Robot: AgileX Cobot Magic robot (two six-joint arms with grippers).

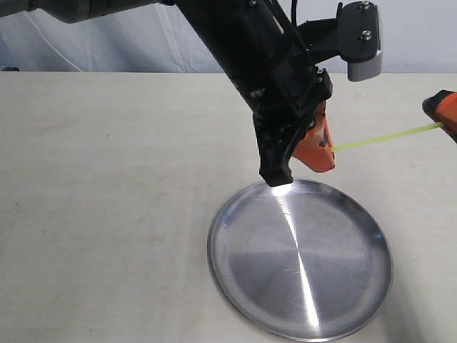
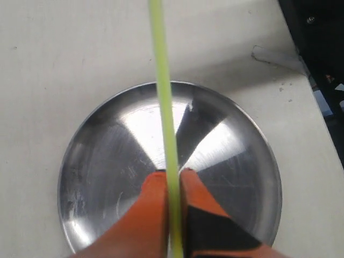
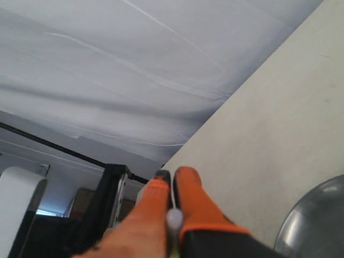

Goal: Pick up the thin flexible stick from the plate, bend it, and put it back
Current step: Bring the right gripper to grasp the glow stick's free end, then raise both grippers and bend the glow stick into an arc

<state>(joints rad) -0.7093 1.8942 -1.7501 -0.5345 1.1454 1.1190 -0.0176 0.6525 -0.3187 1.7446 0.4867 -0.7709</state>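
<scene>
Exterior view: stick spanned between both grippers, bend not yet made

Seen from outside, the thin flexible stick (image 1: 382, 137) runs as a straight yellow-green line from the jaws of the left gripper (image 1: 325, 150) to those of the right gripper (image 1: 444, 114). It hangs in the air, clear of the plate (image 1: 285, 279), which lies below the left jaws and to their side.

The left wrist view shows the left gripper (image 2: 172, 177) pinched shut on the stick (image 2: 164, 107). The rod passes between the orange fingertips and runs straight out ahead of them over the plate (image 2: 97, 161).

In the right wrist view the right gripper (image 3: 172, 185) has its orange fingers drawn together, with the stick's pale tip (image 3: 174, 219) sitting just behind the fingertips. The rod is seen end-on here, so the hold looks firm, but how much of the rod lies between the jaws is hard to judge. The plate's rim (image 3: 317, 220) shows off to one side, well apart from these jaws.

As I read it, the pick-up is done and the bending step is in hand, since the stick shows no curve yet. The next move calls for both jaws to keep their pinch while the grippers close the gap between them or turn their wrists, so that the span between the jaws bows. A slip at either tip would let the rod spring free. After that it has to go down onto the plate beneath the left jaws, and both grips must open
</scene>
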